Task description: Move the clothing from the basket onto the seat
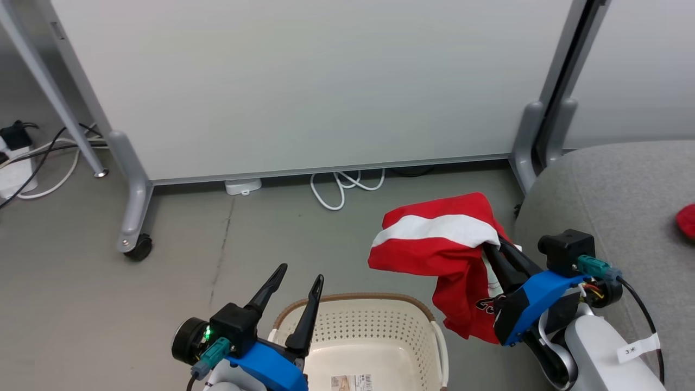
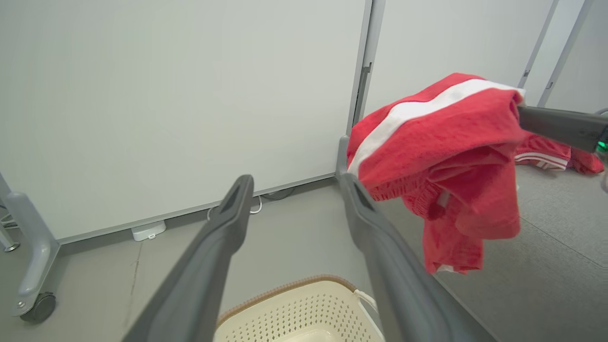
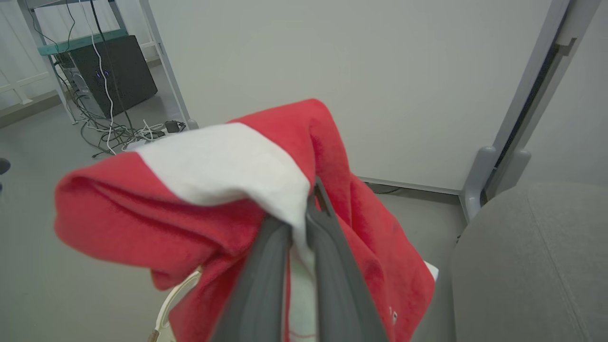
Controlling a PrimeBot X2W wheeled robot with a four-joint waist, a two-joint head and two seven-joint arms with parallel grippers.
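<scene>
The basket (image 1: 380, 326) is closest, on the grey floor (image 1: 190, 244). The left gripper (image 1: 301, 271) hangs over the basket's left rim. Its two fingers are spread wide apart, with nothing between them. Just right of the basket, the right gripper (image 1: 494, 250) pinches tight on a red garment (image 1: 434, 239) with a white stripe. The cloth hangs up in the air. Farther right of the basket is the big grey seat (image 1: 613, 201). A second red garment (image 1: 687, 220) lies on it. Far behind the basket stands a white panel (image 1: 326, 81) on wheels, with white cables (image 1: 342, 187) below it.
</scene>
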